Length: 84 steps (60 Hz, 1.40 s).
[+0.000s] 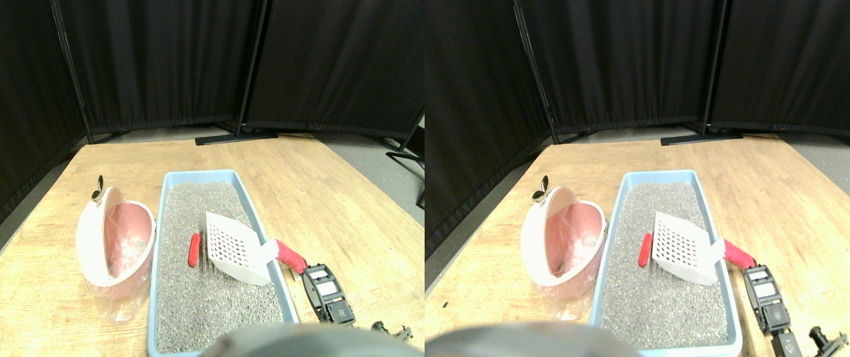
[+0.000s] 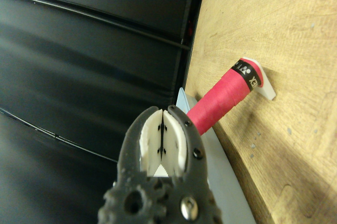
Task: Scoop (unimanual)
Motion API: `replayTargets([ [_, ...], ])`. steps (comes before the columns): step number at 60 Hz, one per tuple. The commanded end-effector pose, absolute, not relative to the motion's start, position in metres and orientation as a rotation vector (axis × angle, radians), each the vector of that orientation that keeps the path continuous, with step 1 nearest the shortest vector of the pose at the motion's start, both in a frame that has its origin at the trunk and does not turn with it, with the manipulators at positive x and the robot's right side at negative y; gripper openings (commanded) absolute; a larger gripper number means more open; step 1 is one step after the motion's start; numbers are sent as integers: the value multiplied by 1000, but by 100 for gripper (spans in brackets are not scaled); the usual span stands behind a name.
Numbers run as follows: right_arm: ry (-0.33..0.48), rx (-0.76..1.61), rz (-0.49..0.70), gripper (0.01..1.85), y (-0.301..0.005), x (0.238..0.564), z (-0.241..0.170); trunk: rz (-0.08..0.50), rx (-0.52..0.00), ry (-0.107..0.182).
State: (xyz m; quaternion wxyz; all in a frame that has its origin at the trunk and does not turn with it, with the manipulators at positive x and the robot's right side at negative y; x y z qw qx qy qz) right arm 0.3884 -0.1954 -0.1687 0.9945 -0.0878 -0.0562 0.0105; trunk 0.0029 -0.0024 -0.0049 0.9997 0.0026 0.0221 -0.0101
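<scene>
A white slotted scoop (image 1: 235,249) lies in the blue litter tray (image 1: 166,216), its blade on the grey litter. Its red wrapped handle (image 1: 291,257) sticks out over the tray's right rim. A small red object (image 1: 193,249) rests on the litter just left of the blade. My right gripper (image 1: 307,270) sits on the table right in front of the handle's end. In the wrist view the gripper (image 2: 163,112) is shut, white pads (image 2: 176,139) pressed together with nothing between them, and the red handle (image 2: 226,95) lies just beyond the tips, not held.
A pink and white lidded bin (image 1: 116,242) lined with clear plastic stands against the tray's left side. Black curtain panels (image 1: 172,59) on stands close off the back. The wooden tabletop (image 1: 335,193) extends right of the tray.
</scene>
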Motion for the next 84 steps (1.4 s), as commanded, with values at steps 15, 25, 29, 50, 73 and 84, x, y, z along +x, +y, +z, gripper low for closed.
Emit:
replayTargets([
  [15, -176, -196, 31, 41, -196, 385, -159, -18, -3, 44],
  [25, -251, -135, 84, 55, -195, 388, -160, -25, -3, 47],
  [29, -260, -96, 92, 69, -195, 389, -159, -26, -4, 48],
  [50, -190, 98, 82, 101, -195, 402, -167, -27, -10, 56],
  [73, -102, 107, 64, 97, -200, 423, -189, -35, -16, 63],
  [84, -76, 111, 54, 96, -207, 430, -196, -45, -12, 64],
])
